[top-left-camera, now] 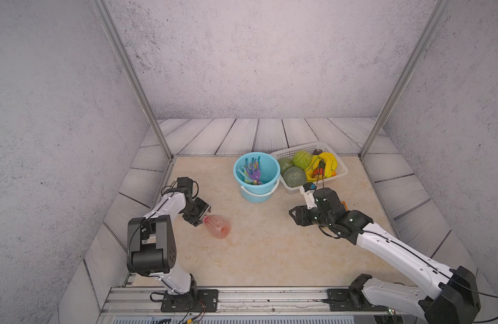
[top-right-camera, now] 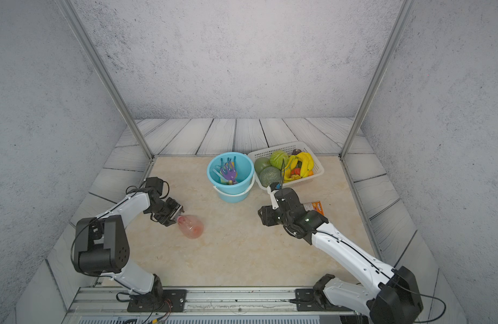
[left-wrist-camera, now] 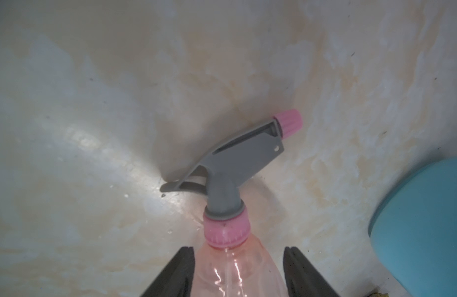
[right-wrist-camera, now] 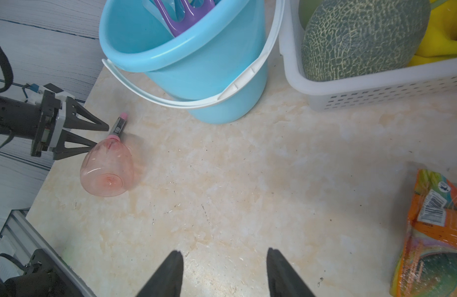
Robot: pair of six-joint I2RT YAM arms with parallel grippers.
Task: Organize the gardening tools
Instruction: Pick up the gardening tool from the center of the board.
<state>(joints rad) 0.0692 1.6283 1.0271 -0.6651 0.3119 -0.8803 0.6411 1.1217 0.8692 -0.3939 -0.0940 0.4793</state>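
One beige marble tabletop (top-left-camera: 256, 252), grey walls (top-left-camera: 242, 56), left pincer (left-wrist-camera: 239, 249) open around spray bottle (top-left-camera: 218, 227), right pincer (right-wrist-camera: 224, 253) apart

Bright, even light; wrist views soft, edges warped.

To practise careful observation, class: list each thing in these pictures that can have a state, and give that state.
spray bottle: lying on its side.
left gripper: part open around the spray bottle's shoulder.
right gripper: open, empty.
bucket: upright, handle folded down.
purple rake: standing in the bucket, tines up.
basket: filled with fruit.
orange packet: lying flat.
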